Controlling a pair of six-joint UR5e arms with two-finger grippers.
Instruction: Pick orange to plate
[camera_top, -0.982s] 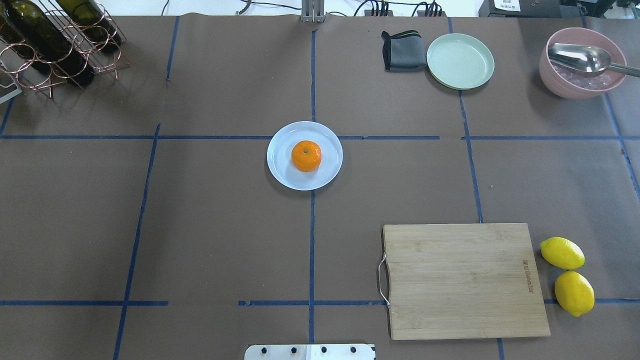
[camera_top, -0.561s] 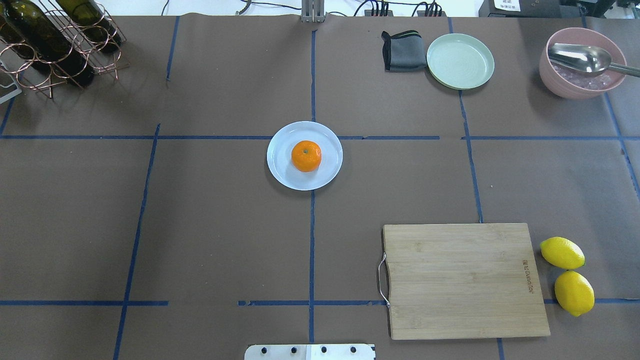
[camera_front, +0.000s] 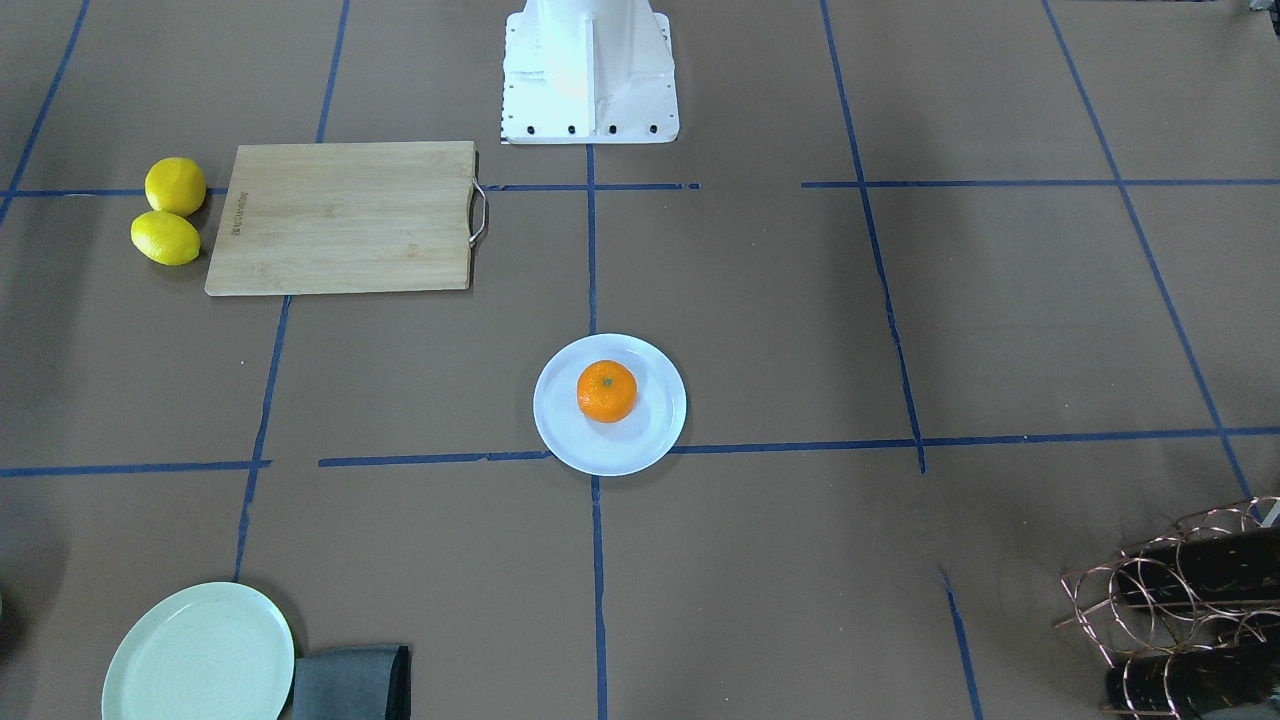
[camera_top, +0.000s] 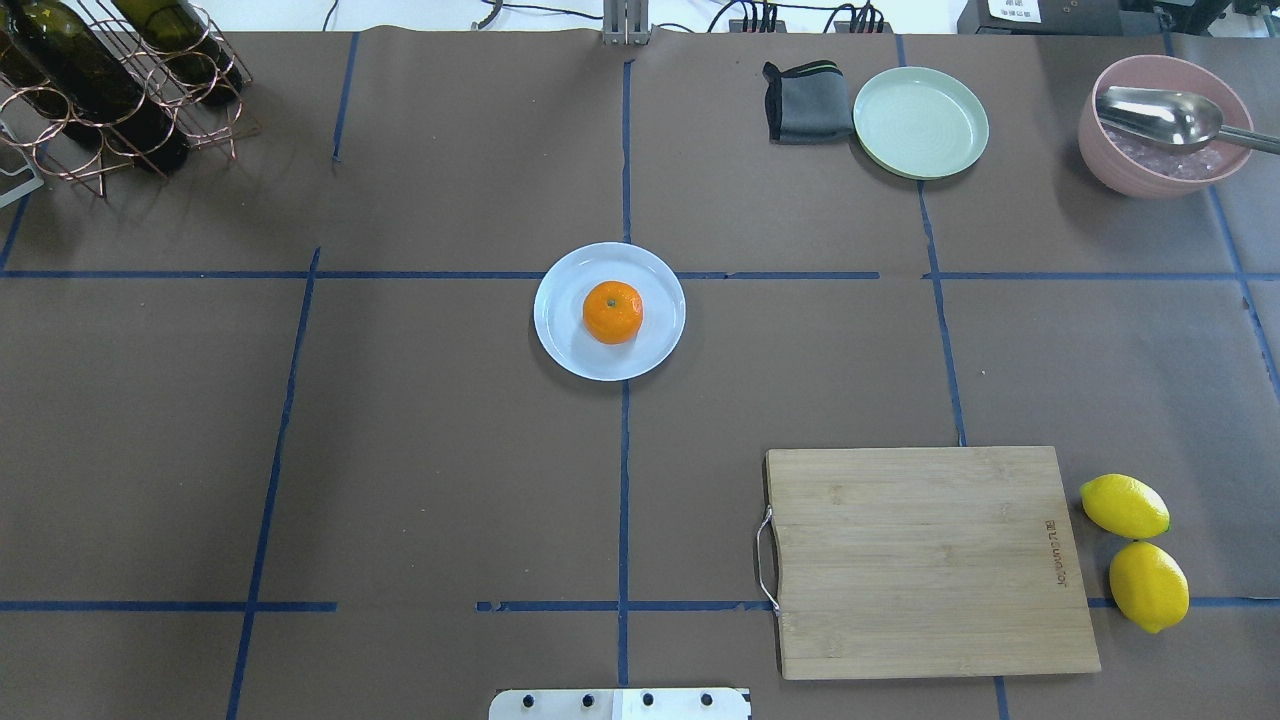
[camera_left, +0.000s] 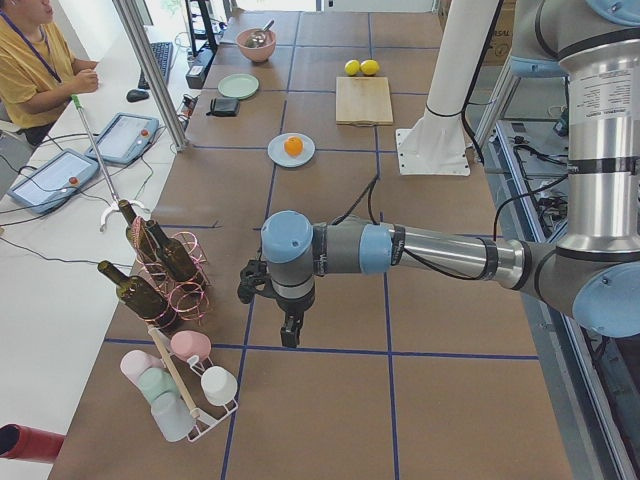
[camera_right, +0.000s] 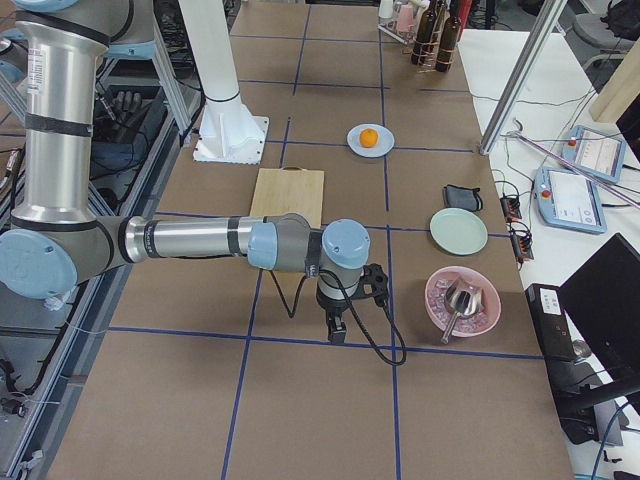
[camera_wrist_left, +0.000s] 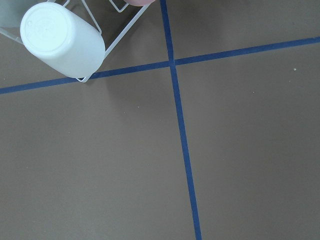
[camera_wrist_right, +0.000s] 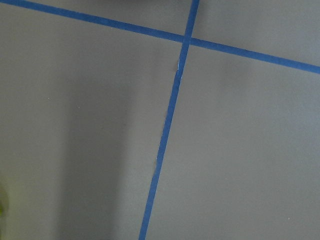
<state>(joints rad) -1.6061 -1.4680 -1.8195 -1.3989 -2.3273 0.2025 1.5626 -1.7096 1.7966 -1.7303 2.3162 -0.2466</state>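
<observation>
The orange (camera_top: 612, 312) sits near the middle of the white plate (camera_top: 568, 345), at the table's centre; both also show in the front view as orange (camera_front: 606, 390) on plate (camera_front: 640, 450). Neither arm is over this part of the table. My left gripper (camera_left: 290, 335) hangs far off at the table's left end, seen only in the left side view, and I cannot tell its state. My right gripper (camera_right: 337, 333) hangs at the right end, seen only in the right side view, state likewise unclear. The wrist views show mostly brown table and blue tape, with a white cup in its rack in the left one.
A bamboo cutting board (camera_top: 930, 560) lies front right with two lemons (camera_top: 1135, 550) beside it. A pale green plate (camera_top: 920, 122), a grey cloth (camera_top: 805, 100) and a pink bowl with a spoon (camera_top: 1165, 125) stand at the back right. A bottle rack (camera_top: 110, 80) is back left; a cup rack (camera_left: 180, 385) stands near the left gripper.
</observation>
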